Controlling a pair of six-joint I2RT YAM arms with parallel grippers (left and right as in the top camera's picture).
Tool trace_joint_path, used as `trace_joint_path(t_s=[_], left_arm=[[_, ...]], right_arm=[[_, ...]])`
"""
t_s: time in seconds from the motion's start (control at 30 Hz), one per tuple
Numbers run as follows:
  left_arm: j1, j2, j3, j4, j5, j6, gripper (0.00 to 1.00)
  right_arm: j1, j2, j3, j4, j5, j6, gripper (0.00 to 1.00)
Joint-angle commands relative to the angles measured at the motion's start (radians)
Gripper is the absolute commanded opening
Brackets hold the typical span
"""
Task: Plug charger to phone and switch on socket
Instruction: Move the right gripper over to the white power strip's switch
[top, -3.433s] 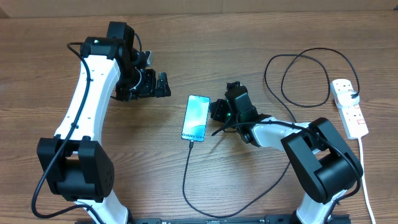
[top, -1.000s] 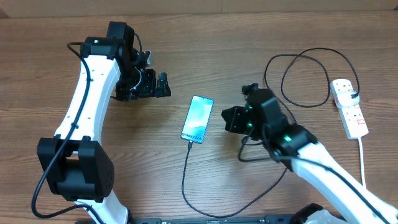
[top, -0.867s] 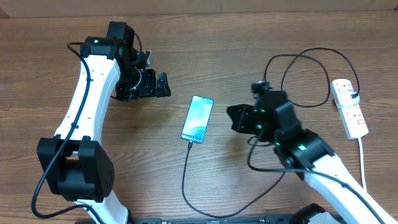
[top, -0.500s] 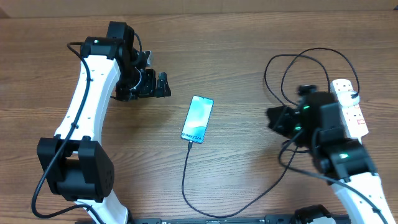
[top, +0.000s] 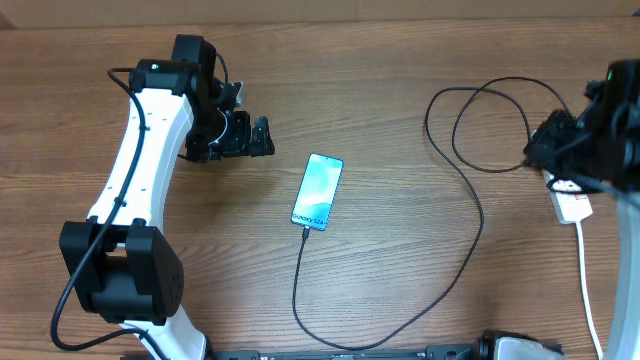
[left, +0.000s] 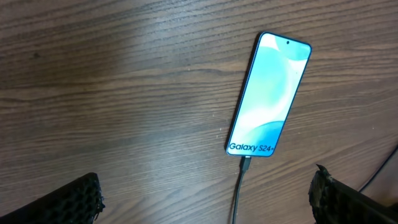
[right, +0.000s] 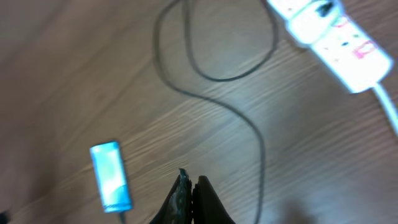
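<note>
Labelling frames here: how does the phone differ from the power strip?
The phone has a light blue screen with a dark edge; the power strip is white with red switches. The phone lies mid-table in plain view; the power strip sits at the right edge, partly under the right arm. A black cable leaves the phone; a white cord leaves the power strip. Both lie flat on the wooden table.

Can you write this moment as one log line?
charger: plugged into phone | right fingers: shut, empty, high above table | left fingers: open, empty
</note>
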Motion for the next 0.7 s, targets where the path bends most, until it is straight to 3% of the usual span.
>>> trace_joint_path(t_s=[0.0,0.03,0.23,0.27,0.67], left_arm=[[0.001,-0.011,0.001,0.0,-0.001,-0.006,1.0],[0.001,-0.011,0.001,0.001,-0.001,-0.006,1.0],[0.001,-0.011,0.001,0.0,-0.001,-0.006,1.0],[0.001,-0.011,0.001,0.001,-0.001,-0.006,1.0],[0.001,-0.011,0.001,0.0,-0.001,-0.006,1.0]], right_arm=[[-0.015,0.09,0.018,-0.024,0.11,-0.037,0.04],[-0.017,0.114,0.018,-0.028,0.131,-0.037,0.11],[-0.029,0.258,0.008,-0.027,0.253,-0.015,0.93],[-0.032,0.277,0.003,-0.026,0.266,-0.002,0.98],[-0.163,0.354,-0.208,0.23,0.364,0.205,1.0]])
